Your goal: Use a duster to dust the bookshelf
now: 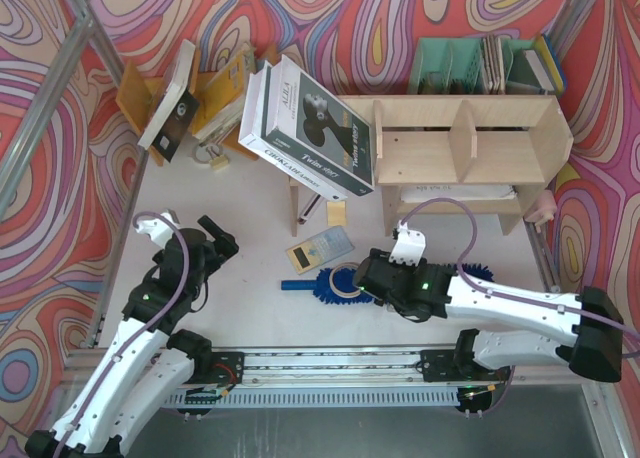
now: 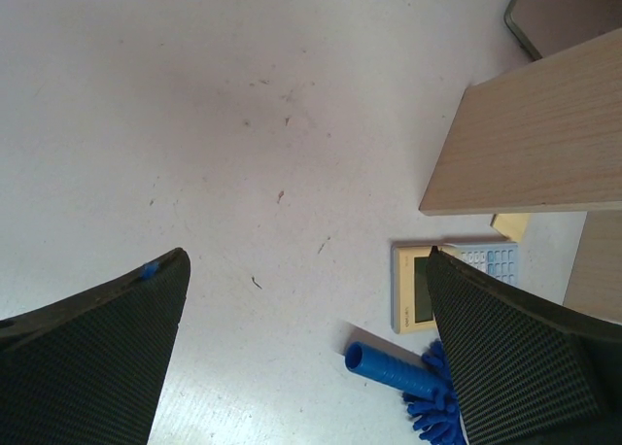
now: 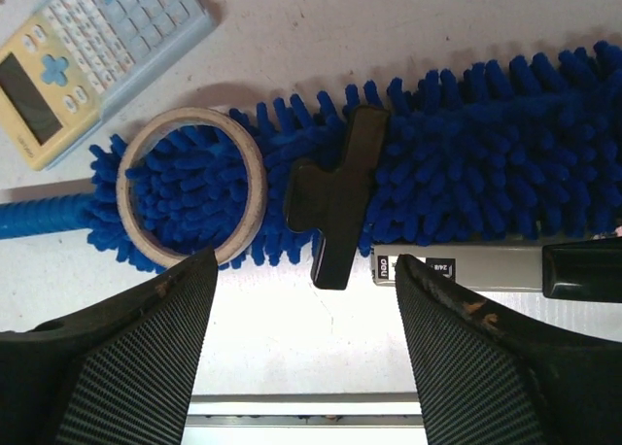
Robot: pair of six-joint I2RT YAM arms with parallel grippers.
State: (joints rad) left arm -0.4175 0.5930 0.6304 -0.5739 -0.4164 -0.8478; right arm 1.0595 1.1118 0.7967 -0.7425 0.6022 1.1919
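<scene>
1. Long flat bright blue shaggy microfibre duster (image 3: 486,144) lies flat on the white table (image 2: 194,124), in front of the low light plywood bookshelf (image 1: 470,143) and apart from it. Its slim blue handle (image 3: 39,217) points left.
2. A beige tape ring (image 3: 191,118) sits on the strands at the handle end. A black T-shaped flat piece (image 3: 335,207) lies across the duster's middle. A grey bar with a black end (image 3: 466,268) lies along the duster's near edge (can't tell what it is). A yellow and pale-blue calculator (image 3: 87,56) is just beyond the handle end. A big white-and-black book (image 1: 310,128) leans over the shelf's left end.
3. Right gripper (image 3: 303,268) hangs over the duster's near edge with its jaws partly apart either side of the T-piece stem. Nothing is clamped, and contact can't be told. Left gripper (image 2: 306,256) has its jaws wide over bare table and holds nothing.
</scene>
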